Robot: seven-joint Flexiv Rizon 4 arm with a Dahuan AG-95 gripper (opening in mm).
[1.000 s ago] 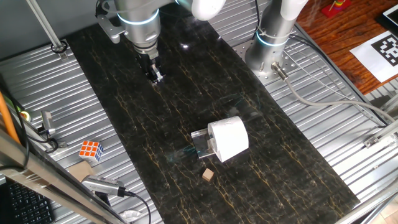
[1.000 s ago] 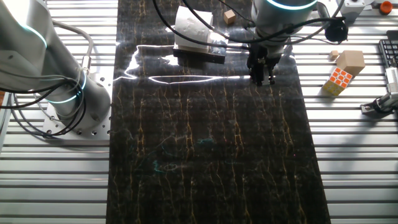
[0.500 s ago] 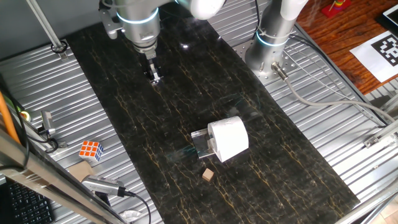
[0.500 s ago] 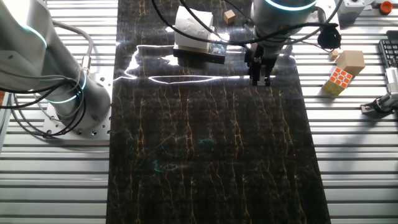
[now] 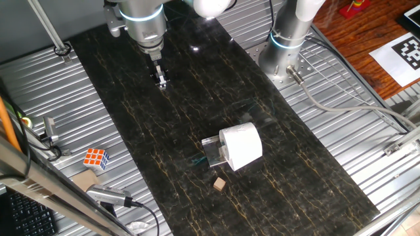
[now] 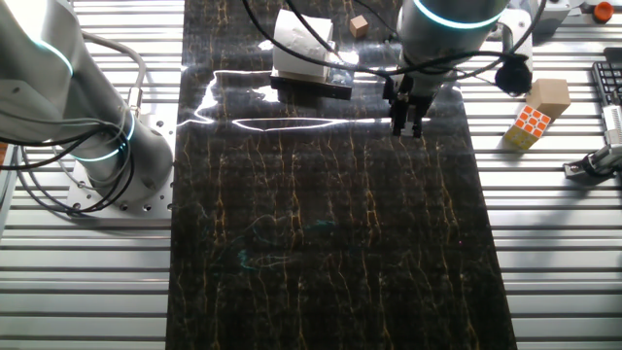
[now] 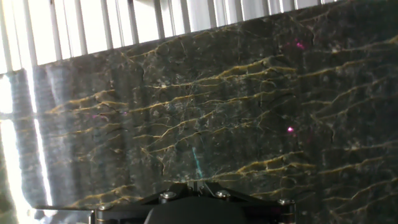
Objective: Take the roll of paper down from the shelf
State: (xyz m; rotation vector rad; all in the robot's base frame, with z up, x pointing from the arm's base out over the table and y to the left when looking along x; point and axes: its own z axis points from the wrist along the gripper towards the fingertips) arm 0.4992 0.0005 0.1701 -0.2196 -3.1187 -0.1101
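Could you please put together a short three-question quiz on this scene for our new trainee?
1. True or false: the roll of paper rests on the shelf.
2. What lies nearest the roll? A) wooden cube B) colour puzzle cube
3. Fill in: the pincer hangs over the ____ tabletop, holding nothing.

Key: 1 true; 2 A; 3 dark marbled.

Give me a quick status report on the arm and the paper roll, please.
Gripper empty, fingers together, above bare tabletop, well away from target. Roll of paper on clear shelf. Small wooden cube beside shelf; approach otherwise unobstructed.
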